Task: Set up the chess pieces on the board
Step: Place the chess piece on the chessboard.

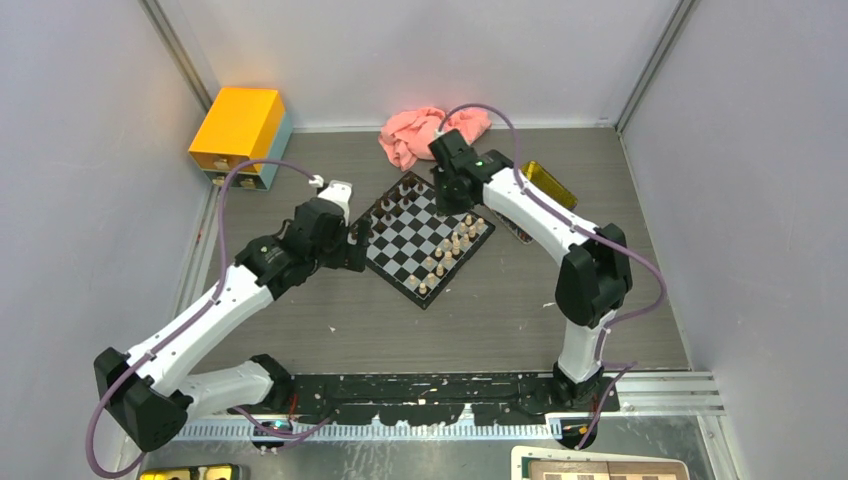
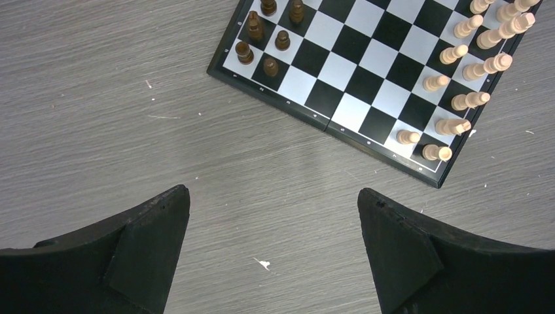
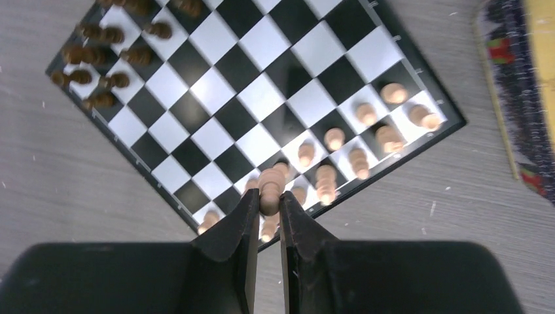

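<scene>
Grey tabletop [image 3: 65,196]: right hand [image 3: 268,204] pinching pale piece [image 3: 269,183] over board [image 3: 262,91].

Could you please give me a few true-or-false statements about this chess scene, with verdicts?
1. The right gripper is shut on a pale beige wooden chess piece. True.
2. The left gripper holds a dark brown piece. False: it is open and empty above the grey wood-grain table.
3. The dark brown wooden pieces and the other pale beige pieces stand at opposite edges of the black-and-grey checkered board. True.
4. The crumpled pink cloth lies on the board. False: it lies on the table beyond it.
</scene>
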Robot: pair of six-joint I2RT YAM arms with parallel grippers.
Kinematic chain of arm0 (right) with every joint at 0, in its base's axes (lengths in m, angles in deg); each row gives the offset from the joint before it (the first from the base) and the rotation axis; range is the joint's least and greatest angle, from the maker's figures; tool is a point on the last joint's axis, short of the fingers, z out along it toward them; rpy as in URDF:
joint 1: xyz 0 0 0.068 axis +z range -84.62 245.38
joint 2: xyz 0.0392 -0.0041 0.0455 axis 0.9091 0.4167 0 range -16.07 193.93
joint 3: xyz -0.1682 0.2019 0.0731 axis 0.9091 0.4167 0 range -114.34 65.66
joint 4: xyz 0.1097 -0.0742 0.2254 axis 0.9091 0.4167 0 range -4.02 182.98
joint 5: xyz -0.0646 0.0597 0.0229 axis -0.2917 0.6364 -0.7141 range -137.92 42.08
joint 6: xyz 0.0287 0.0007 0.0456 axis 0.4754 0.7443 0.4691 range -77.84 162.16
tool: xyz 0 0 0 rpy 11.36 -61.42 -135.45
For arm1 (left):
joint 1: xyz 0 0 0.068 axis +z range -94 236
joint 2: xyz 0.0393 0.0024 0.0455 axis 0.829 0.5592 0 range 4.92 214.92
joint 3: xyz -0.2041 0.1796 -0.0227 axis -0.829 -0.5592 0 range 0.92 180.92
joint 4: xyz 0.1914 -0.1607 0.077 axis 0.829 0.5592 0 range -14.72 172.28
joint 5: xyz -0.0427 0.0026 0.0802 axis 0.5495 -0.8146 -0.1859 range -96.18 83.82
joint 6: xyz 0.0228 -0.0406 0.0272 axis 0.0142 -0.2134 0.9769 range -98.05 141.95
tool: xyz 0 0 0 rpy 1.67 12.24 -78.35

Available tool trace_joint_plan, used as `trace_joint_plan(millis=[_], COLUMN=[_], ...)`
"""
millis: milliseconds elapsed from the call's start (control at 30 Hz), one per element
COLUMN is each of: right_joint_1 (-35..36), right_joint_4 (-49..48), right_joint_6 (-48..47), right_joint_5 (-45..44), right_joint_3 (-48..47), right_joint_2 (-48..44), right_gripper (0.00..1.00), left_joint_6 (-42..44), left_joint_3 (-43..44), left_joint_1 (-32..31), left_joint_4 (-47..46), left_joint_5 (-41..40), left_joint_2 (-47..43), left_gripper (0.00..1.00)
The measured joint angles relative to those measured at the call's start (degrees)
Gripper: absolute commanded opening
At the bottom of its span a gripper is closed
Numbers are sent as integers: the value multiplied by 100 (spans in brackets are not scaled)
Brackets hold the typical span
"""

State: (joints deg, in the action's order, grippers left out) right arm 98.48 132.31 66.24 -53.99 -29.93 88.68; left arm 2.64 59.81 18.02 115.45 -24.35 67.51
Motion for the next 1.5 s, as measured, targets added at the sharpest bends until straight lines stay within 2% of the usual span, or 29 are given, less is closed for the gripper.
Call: trace_joint_plan(millis=[333,533,1500], right_joint_1=[1058,1412,1558], right_joint_4=[549,649,754], right_joint_6=[-203,-205,7], right_joint_5=[-24,-74,-28], right_joint_3=[-507,-546,-76], right_joint_2=[378,501,802], right_gripper=[1,1,1], left_joint_6=[-4,-2,4], left_joint_3=[-22,-114,-210], left_joint_1=[0,0,0], left_joint_4=[103,131,188], left_joint_5=[-26,-28,-28], left_joint_2=[-238,-483,-492], left_gripper=[100,100,100])
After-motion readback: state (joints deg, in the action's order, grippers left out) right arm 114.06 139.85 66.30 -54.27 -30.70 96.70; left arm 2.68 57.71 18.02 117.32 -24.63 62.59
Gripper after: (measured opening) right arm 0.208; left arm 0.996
